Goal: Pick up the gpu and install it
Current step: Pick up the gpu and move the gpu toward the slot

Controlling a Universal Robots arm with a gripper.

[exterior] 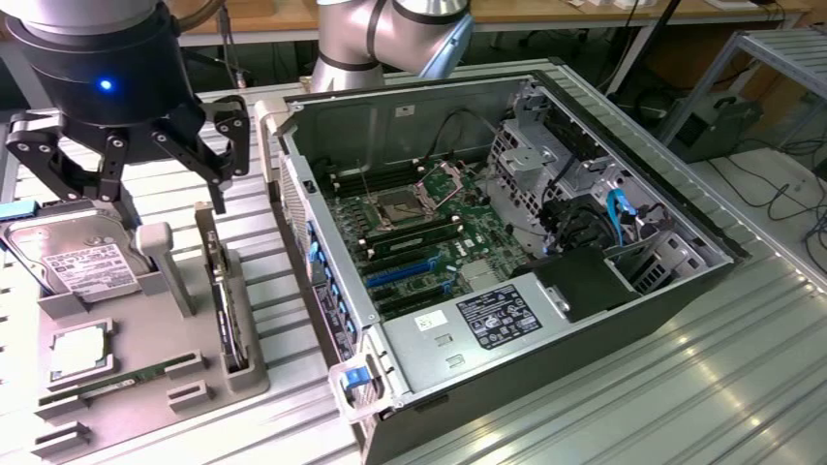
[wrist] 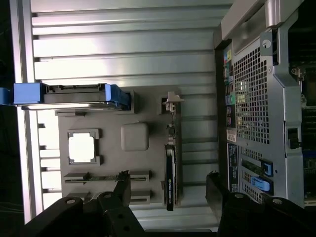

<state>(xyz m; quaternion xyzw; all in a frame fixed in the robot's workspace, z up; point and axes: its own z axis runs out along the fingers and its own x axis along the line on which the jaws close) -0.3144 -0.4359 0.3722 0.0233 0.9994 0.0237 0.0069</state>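
Gpu [exterior: 230, 310]: thin flat card with one dark face and a long silver bracket at one end. Stood on edge in a slot of the grey moulded tray [exterior: 155, 412], on the side nearest the open black-and-silver computer case [exterior: 387, 116]. Not yet gripped.

Black multi-fingered tool [exterior: 130, 189]: hung in the air over the tray, fingers spread wide apart, nothing between them. Judged to be the approach for the pick.

Seemed best to keep the fingers square to the card's flat faces and centred along its length. Also seemed wise to stay off the bracket end and the slot posts, and to steer well clear of the boxy silver hard drive with white label [exterior: 77, 262] and the narrow green RAM stick [exterior: 116, 383]. A skewed pinch would likely have tipped so thin a card in its slot.

From the exterior view, read off the tool's height above the tray and the case interior: green motherboard [exterior: 427, 228] and blue expansion slots [exterior: 401, 274].

From the wrist view, read off the alignment instead. Found the card in line with the gap between two fingertips [wrist: 123, 182], and beside the tray the case's perforated rear panel [wrist: 252, 89].
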